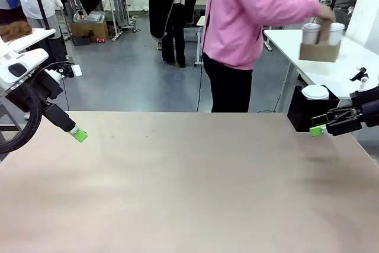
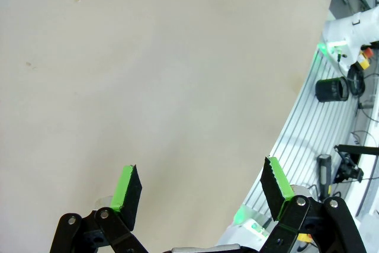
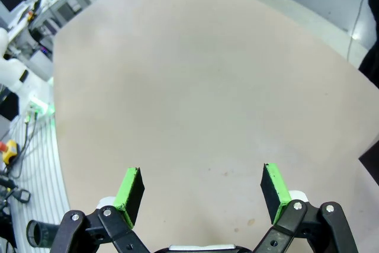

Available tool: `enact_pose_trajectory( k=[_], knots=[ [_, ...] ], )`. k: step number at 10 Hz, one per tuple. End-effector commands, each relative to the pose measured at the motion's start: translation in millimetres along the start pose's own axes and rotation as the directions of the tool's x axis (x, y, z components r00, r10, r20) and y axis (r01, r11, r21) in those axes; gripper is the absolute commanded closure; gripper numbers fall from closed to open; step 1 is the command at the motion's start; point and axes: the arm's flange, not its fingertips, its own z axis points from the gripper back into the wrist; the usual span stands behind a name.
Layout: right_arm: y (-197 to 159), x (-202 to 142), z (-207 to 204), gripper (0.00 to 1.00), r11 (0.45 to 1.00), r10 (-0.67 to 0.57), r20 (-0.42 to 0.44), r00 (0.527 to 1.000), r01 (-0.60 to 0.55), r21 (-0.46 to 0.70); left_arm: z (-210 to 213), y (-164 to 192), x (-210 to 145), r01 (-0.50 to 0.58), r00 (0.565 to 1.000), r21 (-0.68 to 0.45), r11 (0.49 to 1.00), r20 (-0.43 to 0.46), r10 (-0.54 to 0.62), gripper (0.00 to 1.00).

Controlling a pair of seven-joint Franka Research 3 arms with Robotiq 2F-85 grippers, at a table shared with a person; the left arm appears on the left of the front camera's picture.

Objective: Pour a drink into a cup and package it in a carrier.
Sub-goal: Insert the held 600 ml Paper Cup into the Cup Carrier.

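Carrier [image 1: 320, 50] upright in person's hand [image 1: 324, 15] — both claws [image 2: 201, 197] [image 3: 201, 194] wide open, empty.

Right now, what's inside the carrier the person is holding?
The carrier, in the person's hand over the white side table, holds two lidded white cups, one in each slot. The lids and cardboard walls hide any drink.

robot lab: worktables [image 1: 331, 66], equipment racks [image 1: 89, 10]
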Motion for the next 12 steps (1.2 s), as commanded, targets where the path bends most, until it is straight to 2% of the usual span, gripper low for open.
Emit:
enact_pose_trajectory(
  k=[1,12],
  knots=[
    [-3.0,2.5,1.4,0.00,1.000,0.004,-0.001,1.000,-0.004,-0.005,0.5,-1.0,1.6,-0.016,1.000,-0.004,1.000,0.002,0.016,0.00],
    [-3.0,2.5,1.4,0.00,1.000,0.004,-0.001,1.000,-0.004,-0.005,0.5,-1.0,1.6,-0.016,1.000,-0.004,1.000,0.002,0.016,0.00]
  ],
)
